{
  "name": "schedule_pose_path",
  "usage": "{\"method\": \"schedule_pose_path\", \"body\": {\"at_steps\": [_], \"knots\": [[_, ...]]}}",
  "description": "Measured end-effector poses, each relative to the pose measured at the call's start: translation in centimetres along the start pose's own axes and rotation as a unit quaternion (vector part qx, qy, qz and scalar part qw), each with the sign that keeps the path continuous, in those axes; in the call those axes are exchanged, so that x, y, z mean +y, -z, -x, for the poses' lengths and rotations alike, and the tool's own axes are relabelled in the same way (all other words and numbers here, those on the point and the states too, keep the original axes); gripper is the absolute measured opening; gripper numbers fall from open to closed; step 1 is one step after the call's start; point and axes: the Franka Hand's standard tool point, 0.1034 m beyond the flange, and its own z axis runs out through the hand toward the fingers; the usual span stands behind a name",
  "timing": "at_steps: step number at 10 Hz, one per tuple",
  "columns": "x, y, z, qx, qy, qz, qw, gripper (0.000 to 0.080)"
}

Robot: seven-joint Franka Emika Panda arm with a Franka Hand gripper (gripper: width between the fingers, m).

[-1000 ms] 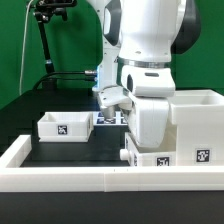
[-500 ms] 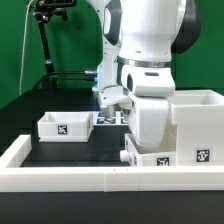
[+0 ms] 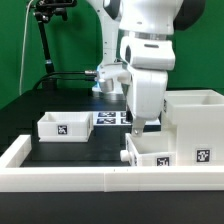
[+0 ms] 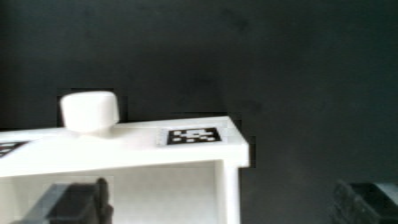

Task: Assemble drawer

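Observation:
A white drawer with a round knob and marker tags sits against a larger white drawer case at the exterior view's right. A second small white drawer box lies at the left. My gripper hangs just above the knobbed drawer, touching nothing. In the wrist view the drawer with its knob and a tag lies below my gripper. The dark fingertips stand wide apart. The gripper is open and empty.
The marker board lies on the black table behind the parts. A white rail borders the table's front and left. A black stand rises at the back left before a green wall.
The arm has risen, lifting the gripper up off the knobbed drawer. The parts have not moved.

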Motion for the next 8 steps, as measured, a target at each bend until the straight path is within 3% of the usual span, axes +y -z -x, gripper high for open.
{"method": "schedule_pose_path", "body": {"at_steps": [3,4,6,8], "knots": [[0.5,-0.6,3.4,-0.001,0.028,-0.001,1.000,0.0649],[0.3,-2.0,4.5,0.001,0.042,-0.009,0.999,0.0649],[-0.1,-4.8,4.6,0.007,0.045,-0.015,0.999,0.0649],[-0.7,-5.8,4.8,0.019,0.046,-0.023,0.998,0.0649]]}}
